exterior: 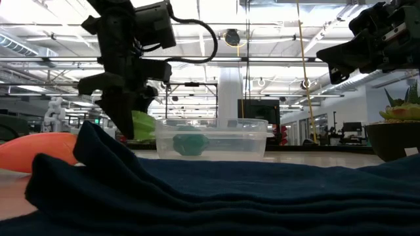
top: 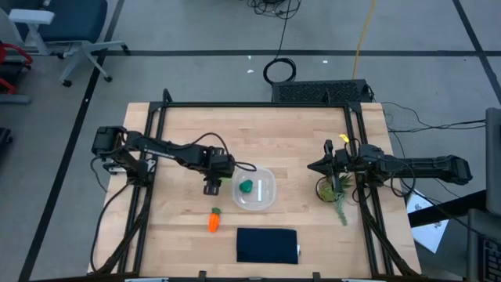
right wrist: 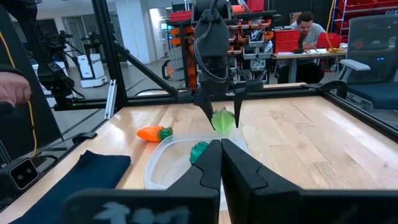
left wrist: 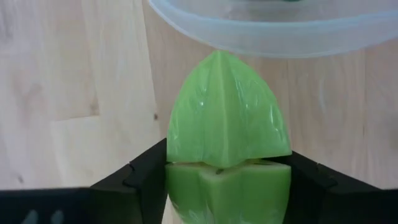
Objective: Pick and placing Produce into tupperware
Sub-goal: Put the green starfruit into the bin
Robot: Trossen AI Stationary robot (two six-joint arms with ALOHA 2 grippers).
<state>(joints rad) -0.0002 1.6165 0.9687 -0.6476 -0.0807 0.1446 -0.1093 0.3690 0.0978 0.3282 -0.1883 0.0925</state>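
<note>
One green star fruit clamped in left gripper (top: 212, 186); tupperware (top: 264, 197) just ahead of fingertips, beside them; right gripper (right wrist: 221, 163) closed, empty.

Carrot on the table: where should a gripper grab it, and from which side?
Grip the carrot across its orange body, coming straight down from above. It lies flat on the bare table with its green top toward the tupperware, clear of the dark cloth, so both long sides look free for the fingers. The leafy top is probably a poorer hold. The left gripper is nearest, but it holds the green star fruit.
</note>
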